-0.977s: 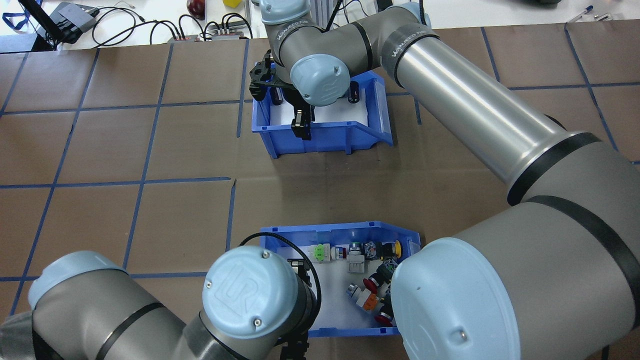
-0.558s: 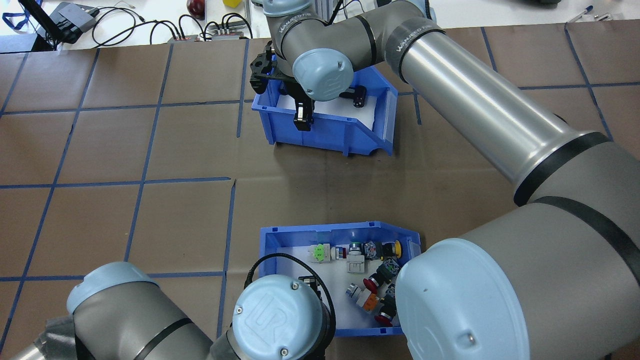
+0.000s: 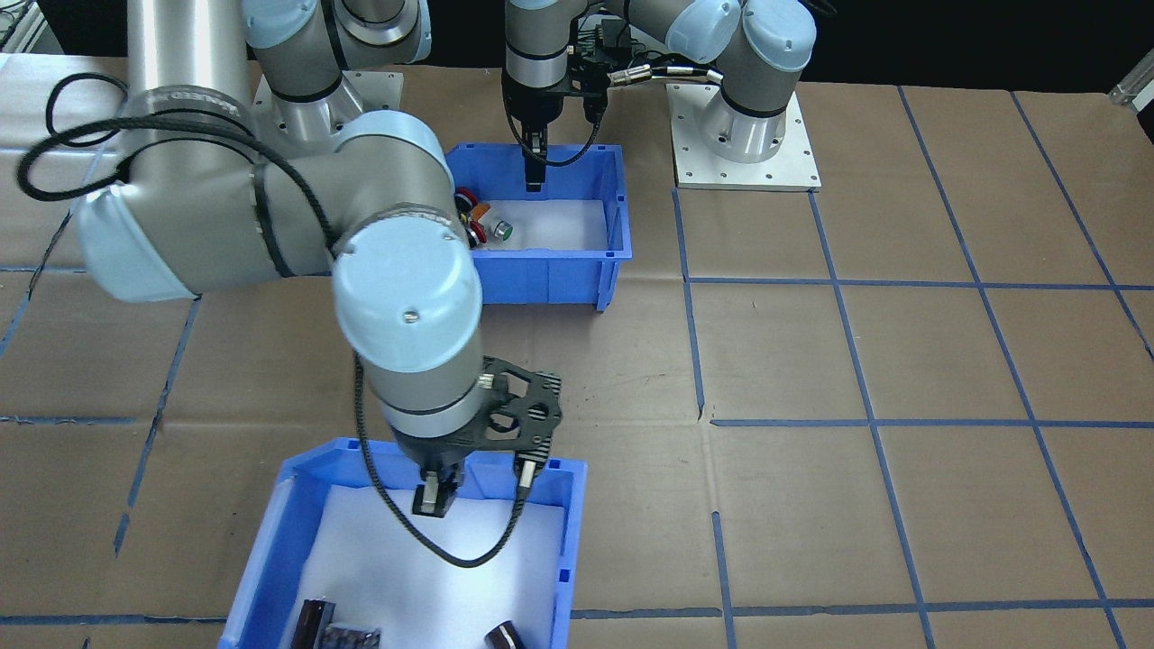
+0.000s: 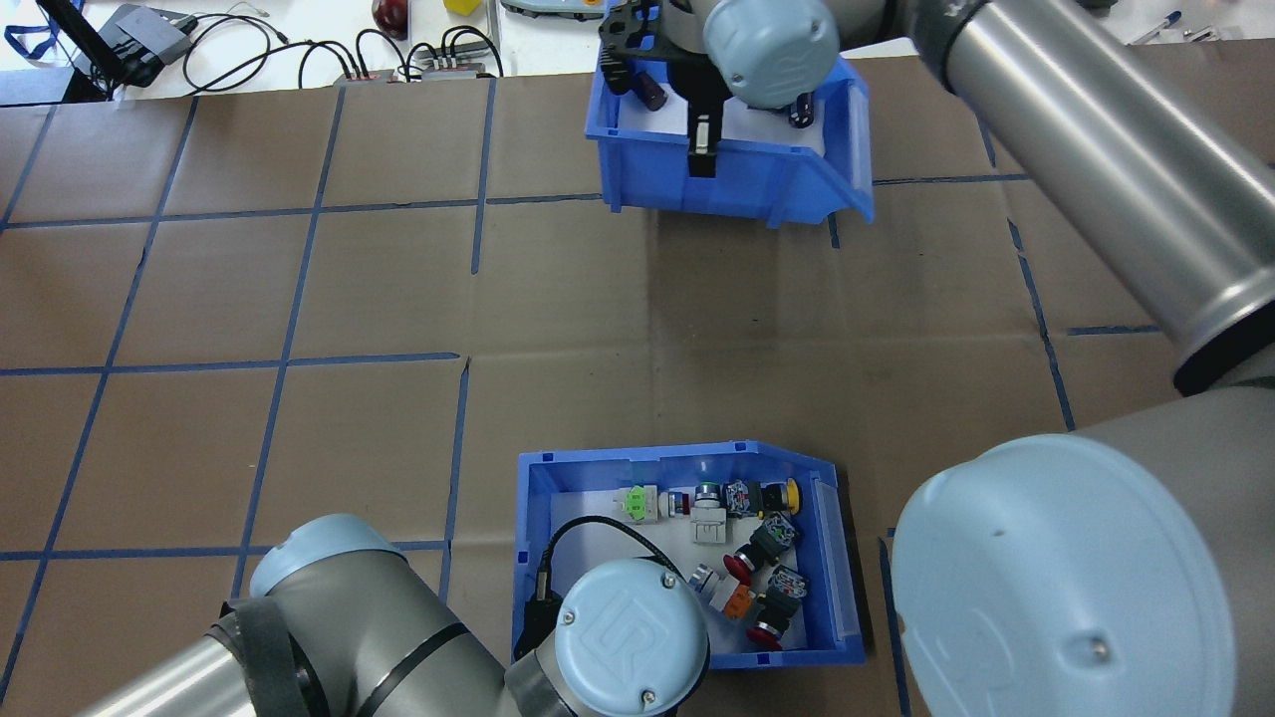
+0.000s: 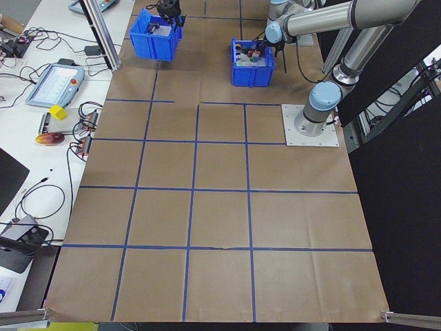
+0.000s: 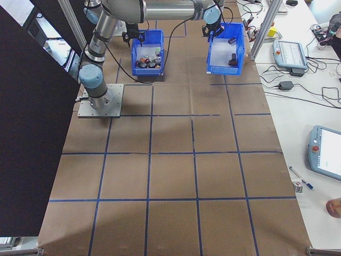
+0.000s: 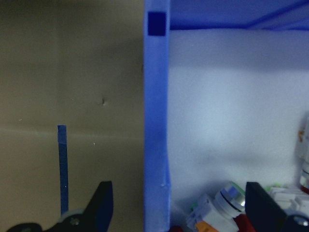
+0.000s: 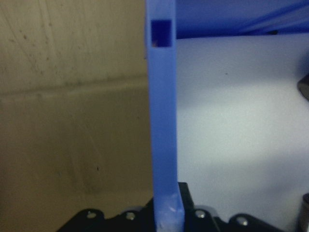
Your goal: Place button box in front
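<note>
Straddling one wall of the button box [image 4: 677, 455], the left gripper [image 7: 181, 209] stands wide: in the left wrist view one dark finger [image 7: 104, 205] hangs outside over the brown table [image 4: 299, 299] and the other inside over the white liner, with clear daylight on both sides of the blue rim, so nothing is held. From the front-facing view the left gripper [image 3: 534, 171] comes straight down on what looks like the long wall on the robot's side. The box's long axis runs across the table, its sloped cut-away end towards the robot's right, and it sits close to the robot's base, directly under the left wrist. The left arm is plainly the nearer one, and a pinch on that wall looks like the step in hand; the wall already lies between the fingers, so closing should need little correction.

Inside the button box lie the push-buttons [image 4: 742, 558], crowded towards the cut-away end with red, orange, green and yellow caps, and bare foam near the gripper.

The right gripper [image 4: 702, 149] is clamped on the near wall of the other blue bin [image 4: 737, 194]; the right wrist view shows that wall running down between its closed jaws. That bin is at the far edge of the table, well apart from the button box, and appears raised and tilted. It holds only a few dark cylinders [image 4: 649, 92] on its white liner
</note>
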